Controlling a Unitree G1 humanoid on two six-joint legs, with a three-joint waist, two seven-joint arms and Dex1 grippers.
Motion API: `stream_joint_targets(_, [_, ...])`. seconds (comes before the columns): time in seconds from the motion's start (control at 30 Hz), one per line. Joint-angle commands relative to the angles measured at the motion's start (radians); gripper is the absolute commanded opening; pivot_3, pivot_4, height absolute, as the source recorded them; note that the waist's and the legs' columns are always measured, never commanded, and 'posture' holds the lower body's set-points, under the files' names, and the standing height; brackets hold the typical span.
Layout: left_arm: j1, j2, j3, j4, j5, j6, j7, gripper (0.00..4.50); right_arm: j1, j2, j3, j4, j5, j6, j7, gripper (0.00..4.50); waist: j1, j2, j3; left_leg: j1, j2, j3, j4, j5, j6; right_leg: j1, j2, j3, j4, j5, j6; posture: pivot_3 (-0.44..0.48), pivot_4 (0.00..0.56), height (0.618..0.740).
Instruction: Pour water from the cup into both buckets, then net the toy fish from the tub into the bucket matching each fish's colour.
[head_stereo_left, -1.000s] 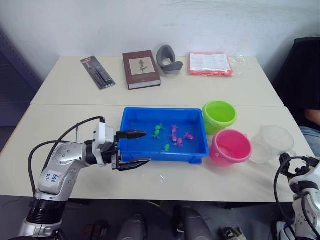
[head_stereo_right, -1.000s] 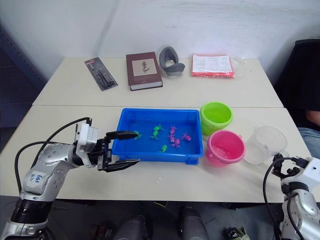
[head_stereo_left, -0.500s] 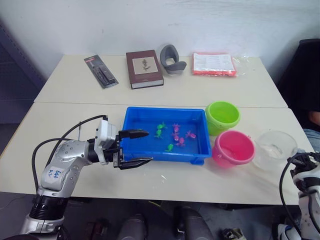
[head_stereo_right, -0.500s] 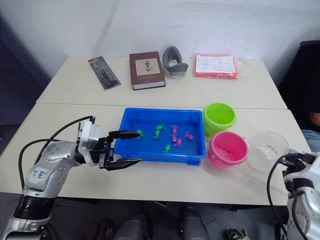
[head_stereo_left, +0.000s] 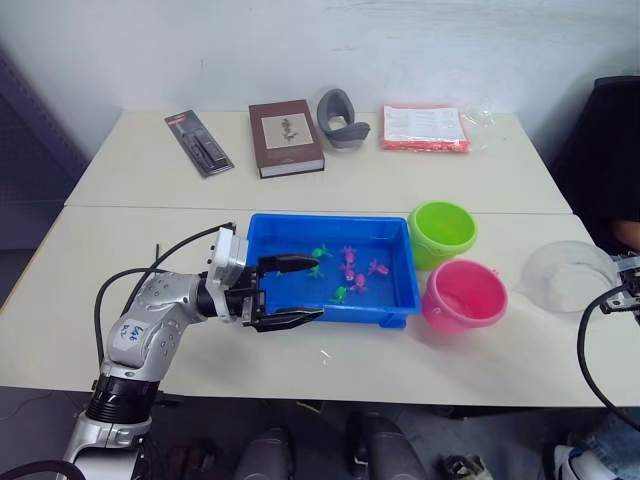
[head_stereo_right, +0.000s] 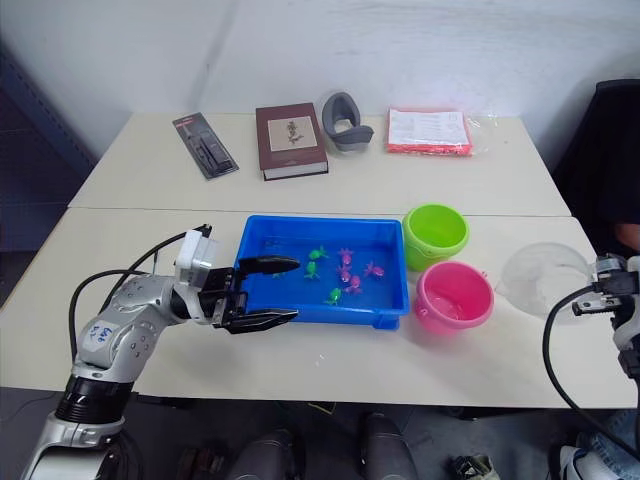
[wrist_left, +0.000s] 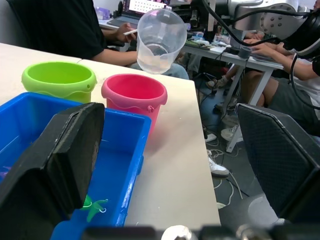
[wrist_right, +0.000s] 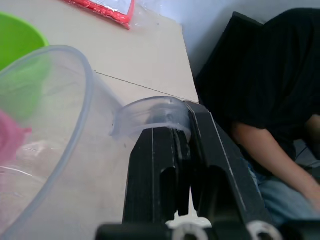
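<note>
The right hand (wrist_right: 182, 165) has lifted the cup (head_stereo_right: 543, 271), apparently tilted.

Table (head_stereo_left: 150, 235): tub (head_stereo_left: 300, 232), buckets (head_stereo_left: 440, 228), book (head_stereo_left: 285, 138).

No lettering on any object can be read here.

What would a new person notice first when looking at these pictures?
The bright blue tub at the table's middle stands out, with tiny green and pink toy fish in it. To its right stand a lime green bucket and a pink bucket. Farther right, the right pincer holds the clear cup by its handle, lifted off the table.
</note>
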Motion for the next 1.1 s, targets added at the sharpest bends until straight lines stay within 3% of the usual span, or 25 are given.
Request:
stream_joint_targets(0.03, [-0.028,-0.016,-0.008,-0.002,0.009,-0.020,-0.006,4.50,-0.031,0.001,0.002,-0.058,-0.095,-0.017,-0.035,0.01,0.000,0.000,0.000,0.000,0.000,0.000,0.000,0.000,0.000,0.000,0.000,0.000,0.000,0.000,0.000,0.000,0.150,0.740])
stream_joint_targets(0.67, [-0.022,-0.062,-0.020,0.001,0.038,-0.046,0.006,4.50,-0.120,0.060,0.141,-0.012,-0.309,-0.095,-0.012,0.01,-0.001,0.000,0.000,0.000,0.000,0.000,0.000,0.000,0.000,0.000,0.001,0.001,0.000,0.000,0.000,0.000,0.150,0.740])
stream_joint_targets(1.1, [-0.011,-0.053,-0.026,-0.010,0.044,-0.046,0.005,4.50,-0.107,0.029,0.171,0.032,-0.505,-0.259,0.025,0.01,-0.002,0.000,0.000,0.000,0.000,0.001,0.000,0.000,0.000,0.000,0.001,0.001,0.000,0.000,0.000,0.000,0.150,0.740])
